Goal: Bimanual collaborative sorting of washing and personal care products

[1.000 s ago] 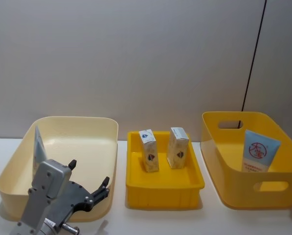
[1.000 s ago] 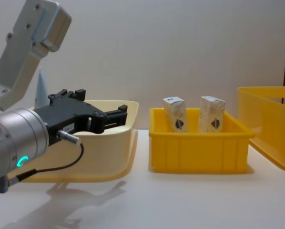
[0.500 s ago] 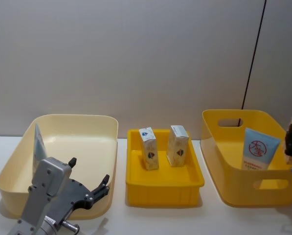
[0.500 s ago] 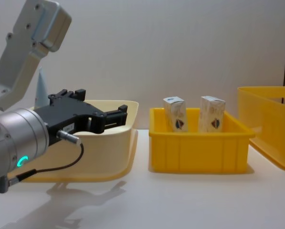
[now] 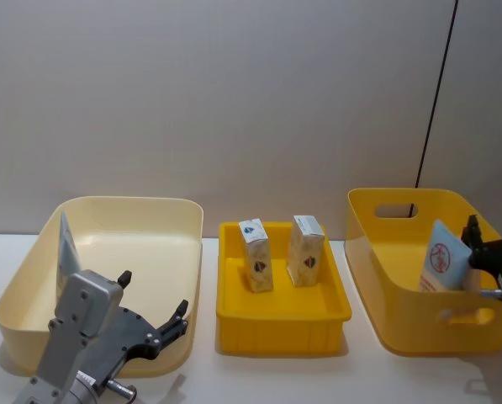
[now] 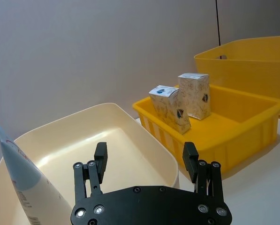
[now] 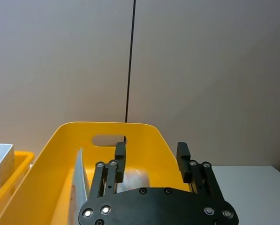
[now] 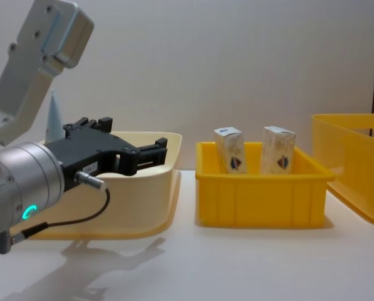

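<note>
newly arrived from the right edge since a second ago: right hand (image 5: 493, 229), now hanging over the right wall of the deep yellow bin (image 5: 364, 252), fingers spread, gripping nothing. light-blue tube (image 5: 442, 263) inside that bin, now turned and leaning just beside the hand. nothing shifted on the left.

head view: left hand (image 5: 154, 295) low over the near rim of the cream bin (image 5: 133, 206), spread and empty; second tube (image 5: 66, 252) propped against that bin's left wall; two cartons (image 5: 256, 257) upright in the yellow tray (image 5: 284, 337) between the bins.

left wrist view: fingers wide apart above the cream bin, second tube close by, apart from them.

right wrist view: fingers parted over the deep bin, tube edge-on at one side; pale thing (image 7: 135, 180) low in the bin, too blurred to name.

chest view: left hand level with the cream bin's rim, above the worktop.

likely step: clearing the right hand from the bin. lift straight up, keep fingers off the leaning tube and the bin wall.
</note>
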Tool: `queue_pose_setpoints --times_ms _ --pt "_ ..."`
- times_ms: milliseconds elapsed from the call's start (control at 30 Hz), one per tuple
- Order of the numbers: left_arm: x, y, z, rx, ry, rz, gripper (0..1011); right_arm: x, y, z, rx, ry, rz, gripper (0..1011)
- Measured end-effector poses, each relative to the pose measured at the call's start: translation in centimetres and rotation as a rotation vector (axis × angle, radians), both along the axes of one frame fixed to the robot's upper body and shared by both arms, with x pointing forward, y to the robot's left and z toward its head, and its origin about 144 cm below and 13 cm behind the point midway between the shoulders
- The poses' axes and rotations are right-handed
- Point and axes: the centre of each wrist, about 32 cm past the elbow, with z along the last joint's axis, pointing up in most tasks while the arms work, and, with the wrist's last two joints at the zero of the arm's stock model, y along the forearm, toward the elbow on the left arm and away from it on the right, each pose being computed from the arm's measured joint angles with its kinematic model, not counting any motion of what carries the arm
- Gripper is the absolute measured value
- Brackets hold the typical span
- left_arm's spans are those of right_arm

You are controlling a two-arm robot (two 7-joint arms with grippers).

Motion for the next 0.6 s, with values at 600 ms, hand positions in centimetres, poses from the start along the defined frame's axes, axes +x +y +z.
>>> queue_pose_setpoints --times_ms 600 --pt "0.0 0.0 0.0 0.0 0.0 0.0 1003 0.3 0.36 -0.27 0.001 -0.002 0.013 1001"
